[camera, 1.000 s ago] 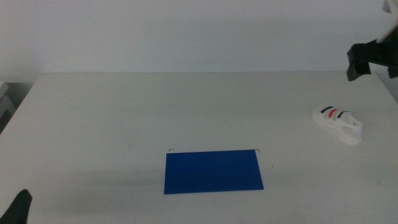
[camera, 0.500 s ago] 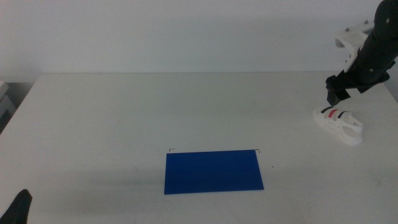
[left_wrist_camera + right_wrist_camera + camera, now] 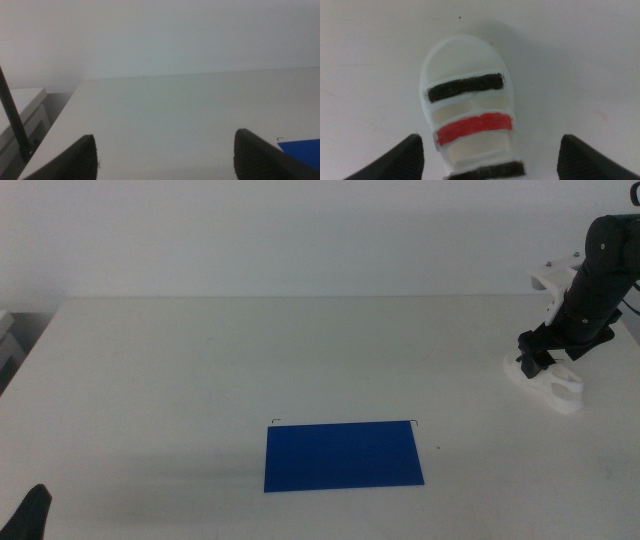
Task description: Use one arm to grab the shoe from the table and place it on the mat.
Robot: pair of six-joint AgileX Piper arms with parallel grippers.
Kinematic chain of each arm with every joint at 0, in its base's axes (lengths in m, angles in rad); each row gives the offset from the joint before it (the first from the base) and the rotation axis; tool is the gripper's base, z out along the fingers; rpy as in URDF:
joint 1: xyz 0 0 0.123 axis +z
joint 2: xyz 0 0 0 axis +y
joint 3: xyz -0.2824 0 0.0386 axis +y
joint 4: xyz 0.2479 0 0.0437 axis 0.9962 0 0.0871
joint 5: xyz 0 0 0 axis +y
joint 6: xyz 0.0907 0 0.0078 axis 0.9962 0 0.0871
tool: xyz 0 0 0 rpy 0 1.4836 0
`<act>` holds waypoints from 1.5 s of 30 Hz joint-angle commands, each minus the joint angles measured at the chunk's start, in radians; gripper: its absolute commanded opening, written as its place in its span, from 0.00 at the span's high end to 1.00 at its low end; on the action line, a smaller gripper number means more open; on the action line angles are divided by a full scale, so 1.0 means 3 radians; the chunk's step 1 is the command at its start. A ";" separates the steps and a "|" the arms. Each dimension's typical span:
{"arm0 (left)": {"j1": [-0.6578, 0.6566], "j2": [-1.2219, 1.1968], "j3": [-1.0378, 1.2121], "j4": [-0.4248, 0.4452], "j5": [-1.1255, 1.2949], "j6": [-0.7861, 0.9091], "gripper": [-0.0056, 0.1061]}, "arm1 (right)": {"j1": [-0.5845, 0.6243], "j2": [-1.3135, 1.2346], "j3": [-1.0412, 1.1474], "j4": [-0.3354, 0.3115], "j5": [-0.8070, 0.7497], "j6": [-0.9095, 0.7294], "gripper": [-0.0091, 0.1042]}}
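Note:
The white shoe (image 3: 557, 386) with two black straps and one red strap lies on the table (image 3: 200, 360) at the far right. My right gripper (image 3: 534, 360) is down over the shoe's strapped part, open, with a jaw on each side of it. In the right wrist view the shoe (image 3: 469, 117) lies between the spread jaws of the gripper (image 3: 490, 142), not pinched. The blue mat (image 3: 343, 456) lies flat at the front middle, well left of the shoe. My left gripper (image 3: 30, 515) waits at the bottom left corner, open and empty (image 3: 165, 147).
The mat's corner (image 3: 305, 150) shows at the edge of the left wrist view. A white shelf or box (image 3: 20, 115) stands beyond the table's left edge. The table's right edge runs close behind the shoe.
My right arm has come down from above the table's far right edge onto the shoe, so its open jaws now straddle it. The shoe, mat and left arm have not moved.

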 commanded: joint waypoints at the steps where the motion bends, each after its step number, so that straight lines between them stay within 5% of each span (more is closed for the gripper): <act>1: -0.0014 -0.0044 0.0023 -0.0032 -0.0272 -0.0016 0.11 | -0.0032 -0.0214 -0.0108 -0.0019 -0.0041 -0.0034 0.22; 11: -0.0014 -0.0044 0.0023 -0.0032 -0.0272 -0.0016 0.11 | -0.0032 -0.0053 -0.0108 -0.0006 0.0072 -0.0034 0.41; 18: -0.0014 -0.0044 0.0023 -0.0032 -0.0272 -0.0016 0.11 | -0.0032 -0.0072 -0.0119 -0.0006 0.0172 -0.0034 0.94; 19: -0.0014 -0.0044 0.0023 -0.0032 -0.0272 -0.0016 0.11 | -0.0029 -0.0097 -0.0134 -0.0006 0.0208 -0.0034 0.95; 29: -0.0014 -0.0044 0.0023 -0.0032 -0.0272 -0.0016 0.11 | 0.0452 -0.0239 -0.0648 -0.0006 0.0761 0.0127 0.95; 38: -0.0014 -0.0044 0.0023 -0.0032 -0.0272 -0.0016 0.11 | 0.1235 -0.0239 -0.0906 0.0007 0.0949 0.0172 0.95; 39: -0.0014 -0.0044 0.0023 -0.0032 -0.0272 -0.0016 0.11 | 0.1558 -0.0239 -0.0932 0.0009 0.0972 0.0168 0.95; 45: -0.0014 -0.0044 0.0023 -0.0032 -0.0272 -0.0016 0.11 | 0.1878 -0.0232 -0.0932 0.0065 0.0971 0.0154 0.95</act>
